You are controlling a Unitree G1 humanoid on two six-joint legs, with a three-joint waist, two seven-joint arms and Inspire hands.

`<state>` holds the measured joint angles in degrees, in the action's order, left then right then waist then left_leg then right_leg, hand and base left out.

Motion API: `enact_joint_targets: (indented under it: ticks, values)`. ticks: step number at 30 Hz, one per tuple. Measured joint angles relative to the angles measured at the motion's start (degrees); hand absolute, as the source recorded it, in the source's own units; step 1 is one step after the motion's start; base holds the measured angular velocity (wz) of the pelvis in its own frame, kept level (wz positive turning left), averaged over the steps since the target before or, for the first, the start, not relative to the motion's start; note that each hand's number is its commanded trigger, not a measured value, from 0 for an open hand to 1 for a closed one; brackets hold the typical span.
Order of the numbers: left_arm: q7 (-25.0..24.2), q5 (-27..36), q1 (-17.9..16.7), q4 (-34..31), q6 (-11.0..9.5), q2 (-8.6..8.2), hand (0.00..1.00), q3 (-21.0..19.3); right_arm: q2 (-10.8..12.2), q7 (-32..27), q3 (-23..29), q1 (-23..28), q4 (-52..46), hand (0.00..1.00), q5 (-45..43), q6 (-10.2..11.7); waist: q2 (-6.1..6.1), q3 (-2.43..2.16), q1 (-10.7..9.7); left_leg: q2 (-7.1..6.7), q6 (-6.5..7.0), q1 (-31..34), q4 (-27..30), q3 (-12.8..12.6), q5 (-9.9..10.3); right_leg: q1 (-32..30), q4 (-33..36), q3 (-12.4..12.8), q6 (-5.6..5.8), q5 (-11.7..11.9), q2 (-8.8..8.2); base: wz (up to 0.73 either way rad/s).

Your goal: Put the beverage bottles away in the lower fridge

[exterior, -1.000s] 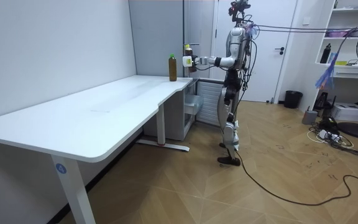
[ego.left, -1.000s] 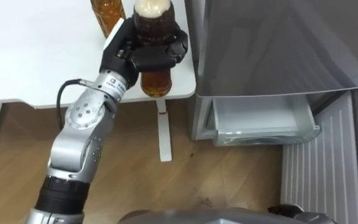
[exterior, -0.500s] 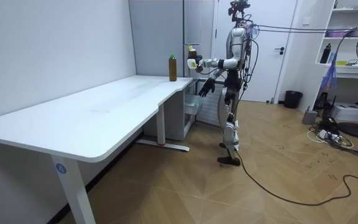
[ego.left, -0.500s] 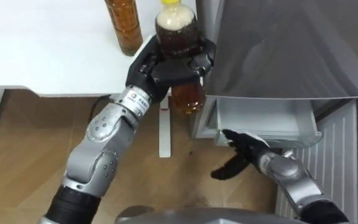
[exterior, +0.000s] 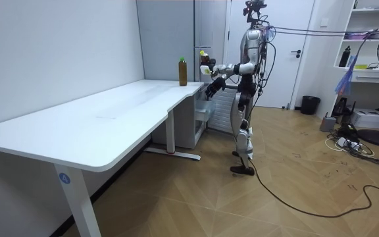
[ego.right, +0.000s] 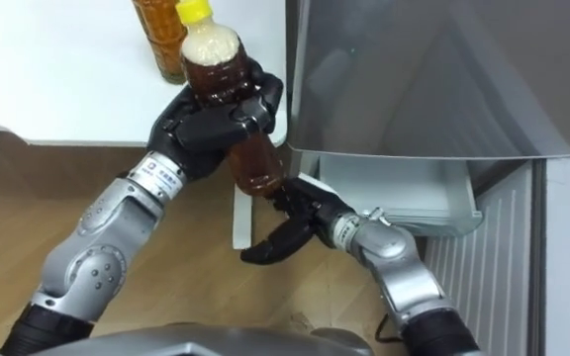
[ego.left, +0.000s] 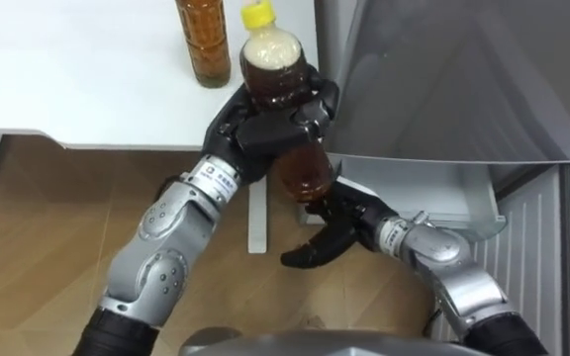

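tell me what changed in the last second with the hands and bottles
The left hand, shut on the yellow-capped brown drink bottle, has carried it off the white table edge towards the grey fridge. The right hand has risen into sight, open, just under the bottle's base. The second brown bottle stays on the table.
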<state>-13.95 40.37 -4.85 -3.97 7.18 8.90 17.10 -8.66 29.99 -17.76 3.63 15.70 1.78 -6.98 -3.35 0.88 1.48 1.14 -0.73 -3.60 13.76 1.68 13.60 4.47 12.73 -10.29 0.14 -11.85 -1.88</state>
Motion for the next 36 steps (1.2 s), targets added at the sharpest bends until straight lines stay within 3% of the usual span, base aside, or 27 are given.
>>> enact_joint_targets:
  ticks: [3,12,19,24,36]
  values:
    - [-0.6,-0.1,-0.7,1.9,0.0,0.01,1.00,0.0,0.0,1.9,0.1,0.2,-1.1,0.00,1.2,0.0,0.37,-0.32,-0.1,0.00,0.00,0.1,0.0,0.0,0.0,-0.5,0.3,0.1,-0.02,0.0,-0.04,0.00]
    - [-0.7,-1.2,-2.3,3.4,-0.1,0.29,1.00,-0.1,0.2,5.7,0.9,1.1,-1.1,0.00,5.2,0.0,0.36,-0.32,-0.7,0.07,0.00,0.0,0.0,-0.6,0.0,-0.6,0.8,0.5,-0.02,0.0,-0.03,-0.02]
    - [-1.1,-5.0,-2.9,4.4,-0.2,2.64,1.00,1.9,-0.3,6.5,0.6,1.2,-1.1,0.00,7.1,0.1,0.43,-0.28,-1.4,0.12,0.01,0.0,0.1,-0.9,0.0,-0.6,0.9,0.6,-0.04,0.1,-0.04,0.00]
    - [-3.3,-6.5,-2.9,6.5,-0.2,3.41,1.00,2.3,-0.8,7.8,0.4,2.2,-1.2,0.00,11.7,0.0,0.55,-0.22,-1.3,0.12,0.01,0.5,0.0,-0.9,0.0,-1.1,1.0,0.6,-0.04,0.0,-0.05,0.00]
    - [-5.4,-9.6,-2.9,6.7,-1.0,3.75,1.00,2.3,-2.4,8.8,-0.6,2.2,-2.0,0.00,12.4,-0.1,0.62,-0.26,-1.1,0.07,0.02,0.9,-0.1,-1.1,0.0,-2.4,1.8,0.7,0.00,0.0,-0.15,0.00]
